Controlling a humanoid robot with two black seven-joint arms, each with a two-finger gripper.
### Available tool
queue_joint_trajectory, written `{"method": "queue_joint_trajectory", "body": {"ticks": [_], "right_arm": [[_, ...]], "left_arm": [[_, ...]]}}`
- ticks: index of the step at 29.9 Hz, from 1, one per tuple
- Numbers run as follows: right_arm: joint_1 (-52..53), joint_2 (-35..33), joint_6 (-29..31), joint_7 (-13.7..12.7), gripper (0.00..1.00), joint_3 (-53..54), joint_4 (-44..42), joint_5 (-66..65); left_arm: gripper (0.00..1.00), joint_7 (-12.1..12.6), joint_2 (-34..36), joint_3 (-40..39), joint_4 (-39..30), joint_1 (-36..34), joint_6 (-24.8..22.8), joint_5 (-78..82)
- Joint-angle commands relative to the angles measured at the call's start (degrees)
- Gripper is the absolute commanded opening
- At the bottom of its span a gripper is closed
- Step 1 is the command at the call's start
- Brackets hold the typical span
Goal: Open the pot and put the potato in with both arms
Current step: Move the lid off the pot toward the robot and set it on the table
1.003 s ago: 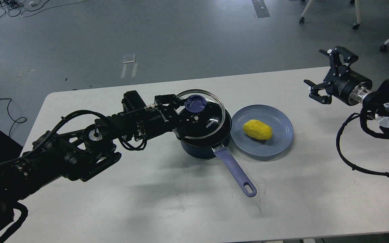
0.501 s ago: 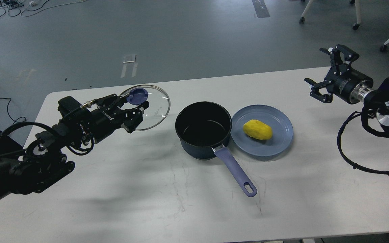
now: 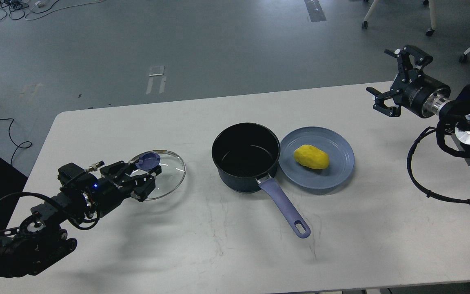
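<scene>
- Gripping the glass lid (image 3: 158,174) by its blue knob, the left fingers (image 3: 147,169) hold it at lower left, low over the desk (image 3: 218,253).
- Mid-frame, the pot (image 3: 246,157) stands open; the potato (image 3: 311,157) lies on the plate (image 3: 341,171) touching it.
- Upper right, the right fingers (image 3: 390,83) are spread, empty.

Even, bright overhead light | soft shadows on bench (image 3: 227,245) below left pincer (image 3: 147,175) | faint glare on glass lid (image 3: 165,179) | sharp focus, no blur

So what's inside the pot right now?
Nothing visible: the pot stands open with a bare dark bottom. The potato lies on the plate beside it. The near inner wall is hidden by the rim.
</scene>
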Motion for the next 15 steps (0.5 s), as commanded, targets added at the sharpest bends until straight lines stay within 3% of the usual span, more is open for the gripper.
{"method": "queue_joint_trajectory", "body": {"ticks": [1,15], "right_arm": [[0.2,0.0,0.0,0.1,1.0,-0.3,0.0,0.0],[0.1,-0.4,-0.1,0.1,1.0,-0.2,0.0,0.1]], "left_arm": [[0.38,0.0,-0.2,0.1,0.0,0.2,0.0,-1.1],[0.44,0.0,-4.7,0.9,5.5,3.0,0.0,-1.1]]}}
